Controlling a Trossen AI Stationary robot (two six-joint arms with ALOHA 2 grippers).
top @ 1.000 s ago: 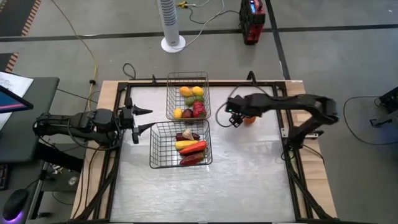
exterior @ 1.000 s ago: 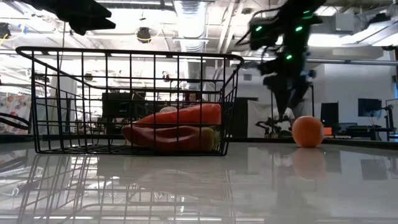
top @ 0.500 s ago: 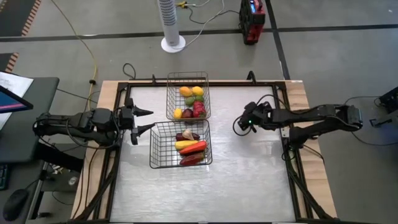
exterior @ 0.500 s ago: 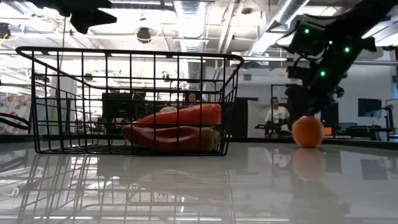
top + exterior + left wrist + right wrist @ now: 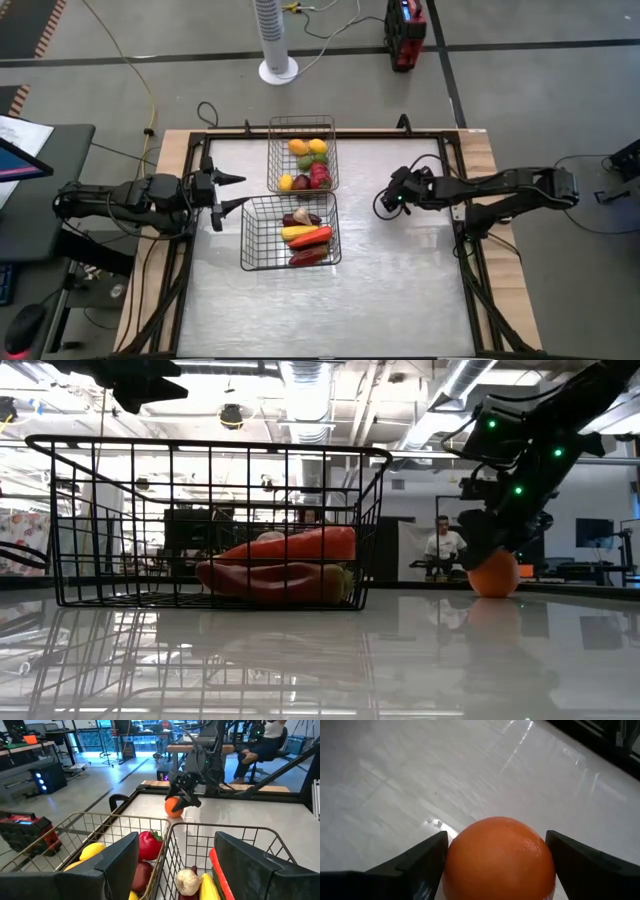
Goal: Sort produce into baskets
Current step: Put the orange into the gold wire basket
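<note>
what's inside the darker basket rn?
Darker basket: long red pepper, long yellow piece, pale bulb, more red beneath. Whatever lies under those is covered.

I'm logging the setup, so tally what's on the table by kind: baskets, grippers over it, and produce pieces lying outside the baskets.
Baskets: 2 (narrower basket, wider basket)
Grippers: 2 (left gripper, right gripper)
Produce outside the baskets: 1 (orange, at the right gripper)
Total: 5

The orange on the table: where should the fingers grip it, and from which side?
Grip the orange across its widest middle, coming from above. It is round and sits alone on the bare table, and the right gripper already straddles it, fingers open.
</note>
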